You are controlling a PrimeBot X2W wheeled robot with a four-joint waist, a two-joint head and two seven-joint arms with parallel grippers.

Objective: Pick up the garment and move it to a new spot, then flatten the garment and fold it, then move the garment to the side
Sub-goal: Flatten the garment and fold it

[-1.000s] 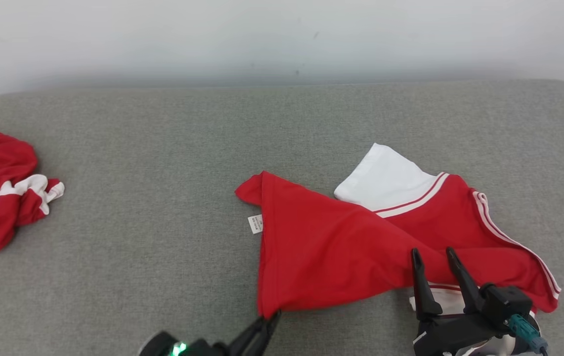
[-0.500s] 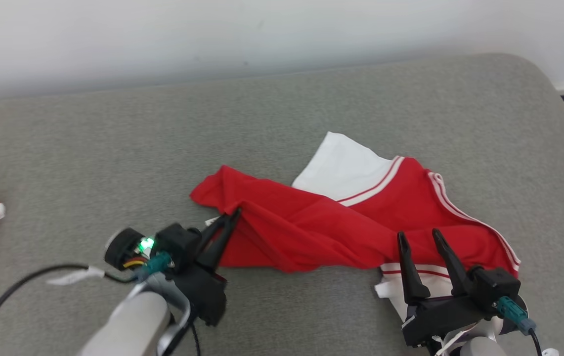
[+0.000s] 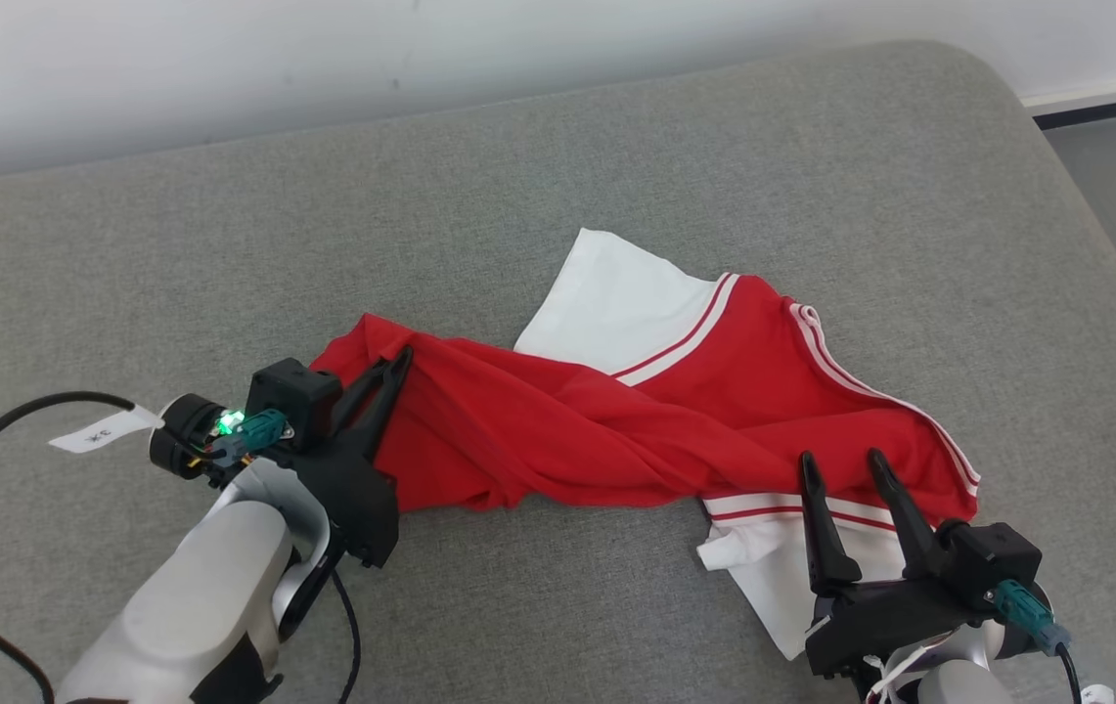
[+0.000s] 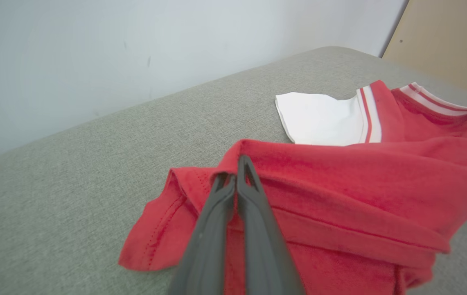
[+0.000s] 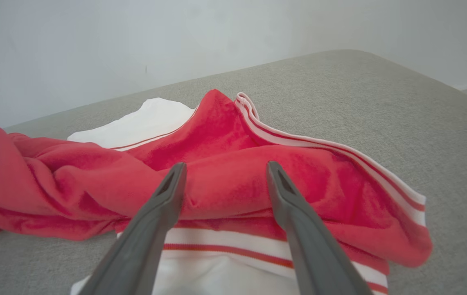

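**Item:** garment (image 3: 616, 430), red, with white striped trim and white sleeves.

**Location:** It is lying crumpled on the grey cushion (image 3: 616, 147), a little right of centre in the head view. It is running from a 9 o'clock end to a 4 o'clock end. One white sleeve (image 3: 616, 303) is poking out at 12 o'clock, and a second white panel (image 3: 763, 587) is showing at 5 o'clock.

**Condition:** The cloth is bunching in long folds that are converging toward 9 o'clock, probably because it is being drawn from that end.

**Left gripper** (image 3: 399, 360): It is sitting at the garment's 9 o'clock end with its fingers pressed fully together, pinching a red fold near the hem. It is probably holding that edge in order to pull the cloth out flat.

**Right gripper** (image 3: 838, 460): It is hovering at the 5 o'clock end with its fingers spread wide, grasping nothing and pointing across the striped hem. It is probably lining up to take the opposite edge.

**Stage:** Flattening appears to be in hand, and folding is not yet begun.

**Surroundings:** A pale wall (image 3: 225, 59) is bordering the cushion at 12 o'clock.
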